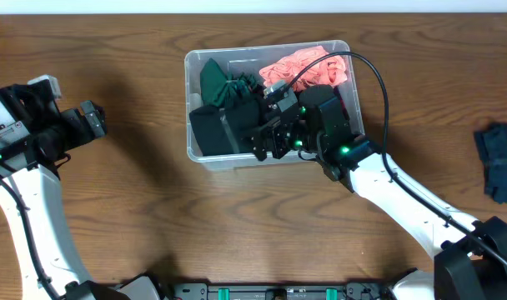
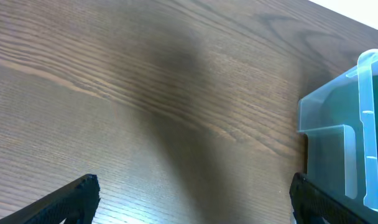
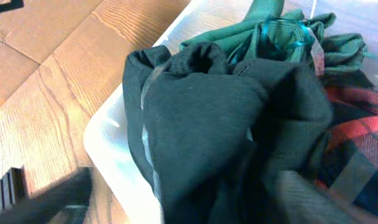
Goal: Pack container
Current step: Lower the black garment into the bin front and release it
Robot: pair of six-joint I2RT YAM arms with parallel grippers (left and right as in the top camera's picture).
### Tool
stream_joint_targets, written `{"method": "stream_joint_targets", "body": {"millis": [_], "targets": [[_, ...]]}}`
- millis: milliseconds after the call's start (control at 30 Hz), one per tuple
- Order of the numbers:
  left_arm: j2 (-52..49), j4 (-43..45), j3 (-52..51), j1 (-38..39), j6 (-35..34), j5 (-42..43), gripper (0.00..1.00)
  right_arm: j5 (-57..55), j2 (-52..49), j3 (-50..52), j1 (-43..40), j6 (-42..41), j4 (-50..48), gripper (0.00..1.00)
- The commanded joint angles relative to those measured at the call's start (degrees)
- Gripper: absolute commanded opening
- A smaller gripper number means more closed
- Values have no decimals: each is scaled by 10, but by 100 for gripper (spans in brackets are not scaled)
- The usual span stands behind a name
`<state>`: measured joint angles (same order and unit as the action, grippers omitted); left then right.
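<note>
The clear plastic container [image 1: 188, 92] stands mid-table, stuffed with clothes: a green cloth [image 1: 224, 82], a black cloth [image 1: 213, 129] and a pink cloth [image 1: 308, 65]. My right gripper [image 1: 267, 140] hangs over the container's front part. In the right wrist view it [image 3: 183, 208] is open, its fingers wide apart with the black cloth [image 3: 207, 124] bunched between them; one finger sits outside the white rim [image 3: 114, 155]. The green cloth [image 3: 282, 37] and a red plaid cloth [image 3: 357, 130] lie behind. My left gripper [image 1: 93, 121] is open and empty over bare table [image 2: 192, 208], left of the container [image 2: 357, 124].
A dark blue cloth [image 1: 499, 158] lies on the table at the far right edge. The right arm's cable arcs over the container's right side. The wooden table [image 1: 137, 217] surrounds the container on all sides.
</note>
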<state>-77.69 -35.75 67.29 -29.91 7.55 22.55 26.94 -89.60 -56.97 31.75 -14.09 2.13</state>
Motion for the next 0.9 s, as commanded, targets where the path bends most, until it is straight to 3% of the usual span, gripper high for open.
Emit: {"method": "stream_joint_targets", "body": {"millis": [0,333,367,400,433,500,867], "targets": [[-1,0,3,-3,6,6,98,-4,12,-17,5,-6,11,99],[-1,0,3,-3,6,6,98,-57,33,-152,9,71,110,99],[-1,0,3,-3,6,6,98,-59,33,-158,10,78,109,96],[-1,0,3,-3,6,6,98,-64,33,-162,12,80,107,86],[-1,0,3,-3,6,6,98,-74,32,-163,14,80,104,66],[-1,0,3,-3,6,6,98,-97,26,-162,19,77,106,1],[-1,0,3,-3,6,6,98,-101,-107,-159,48,72,96,1]]}}
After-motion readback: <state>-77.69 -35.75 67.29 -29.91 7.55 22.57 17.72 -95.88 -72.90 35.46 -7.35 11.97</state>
